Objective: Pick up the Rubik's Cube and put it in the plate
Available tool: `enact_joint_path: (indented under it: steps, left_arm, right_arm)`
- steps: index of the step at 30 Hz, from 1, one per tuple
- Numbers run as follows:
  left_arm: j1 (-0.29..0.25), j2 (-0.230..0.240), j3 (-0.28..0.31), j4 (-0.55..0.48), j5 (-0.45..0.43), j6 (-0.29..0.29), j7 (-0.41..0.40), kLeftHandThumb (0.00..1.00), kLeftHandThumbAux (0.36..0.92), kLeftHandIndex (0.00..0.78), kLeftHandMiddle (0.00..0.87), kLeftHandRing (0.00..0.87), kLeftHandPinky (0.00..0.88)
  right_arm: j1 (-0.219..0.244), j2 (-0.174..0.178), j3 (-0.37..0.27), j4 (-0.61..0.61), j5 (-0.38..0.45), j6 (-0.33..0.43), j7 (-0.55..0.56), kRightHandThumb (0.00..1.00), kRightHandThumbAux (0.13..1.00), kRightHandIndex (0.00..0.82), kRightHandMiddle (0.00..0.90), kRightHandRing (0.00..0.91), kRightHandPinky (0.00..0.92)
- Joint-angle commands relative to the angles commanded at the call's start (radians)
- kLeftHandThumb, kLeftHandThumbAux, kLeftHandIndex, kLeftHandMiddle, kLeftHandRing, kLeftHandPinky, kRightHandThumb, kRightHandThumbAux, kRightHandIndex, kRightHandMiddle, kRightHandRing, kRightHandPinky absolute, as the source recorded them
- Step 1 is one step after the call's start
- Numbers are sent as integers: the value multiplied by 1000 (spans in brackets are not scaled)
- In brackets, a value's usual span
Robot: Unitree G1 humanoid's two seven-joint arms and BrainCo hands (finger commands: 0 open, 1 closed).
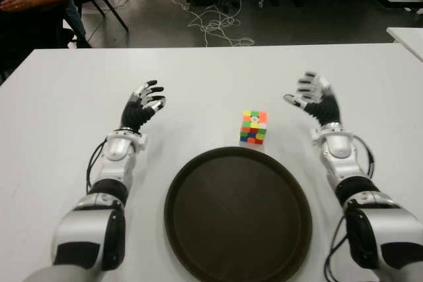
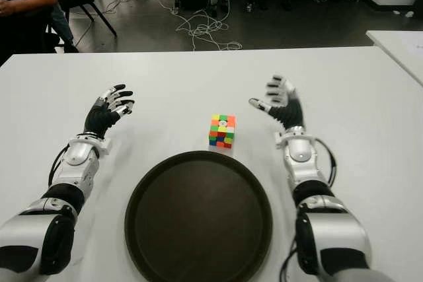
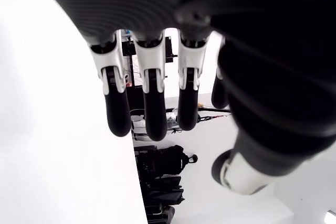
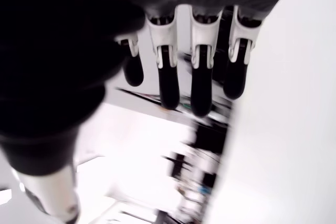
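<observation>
The Rubik's Cube (image 1: 254, 127) stands on the white table (image 1: 198, 77), just beyond the far rim of the dark round plate (image 1: 238, 212). My right hand (image 1: 310, 97) is raised a short way to the right of the cube, fingers spread and holding nothing, apart from it. My left hand (image 1: 145, 102) shows well to the left of the cube, also spread and holding nothing. In the right wrist view its fingers (image 4: 199, 90) hang straight with nothing between them; the left wrist view shows straight fingers (image 3: 152, 114) too. The plate holds nothing.
A person in dark clothes (image 1: 30, 4) sits at the table's far left corner. Cables (image 1: 211, 24) lie on the floor beyond the far edge. Another white table corner (image 1: 410, 37) shows at the far right.
</observation>
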Motion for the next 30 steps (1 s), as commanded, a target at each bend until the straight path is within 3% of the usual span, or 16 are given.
enact_joint_path:
  steps: [6, 11, 18, 23, 30]
  left_arm:
    - [1, 1, 0, 0, 0, -6, 0, 80, 786, 187, 251, 263, 304]
    - [1, 2, 1, 3, -1, -5, -1, 118, 797, 187, 254, 265, 313]
    - [0, 2, 3, 7, -3, -3, -3, 107, 790, 191, 257, 268, 314]
    - [0, 0, 4, 4, -5, -5, -5, 99, 790, 187, 255, 266, 313]
    - [-1, -1, 5, 2, -6, 3, -1, 90, 776, 182, 249, 268, 313]
  right_arm:
    - [33, -18, 49, -94, -107, -75, -145, 0, 709, 192, 262, 261, 259]
    - [53, -26, 71, -150, -154, -101, -205, 0, 692, 199, 265, 270, 274]
    - [74, -55, 103, -197, -235, -176, -282, 0, 752, 211, 269, 267, 253]
    - [87, -83, 146, -237, -344, -211, -368, 0, 808, 206, 266, 270, 270]
    - [63, -106, 245, -207, -430, -205, -327, 0, 836, 186, 252, 266, 297]
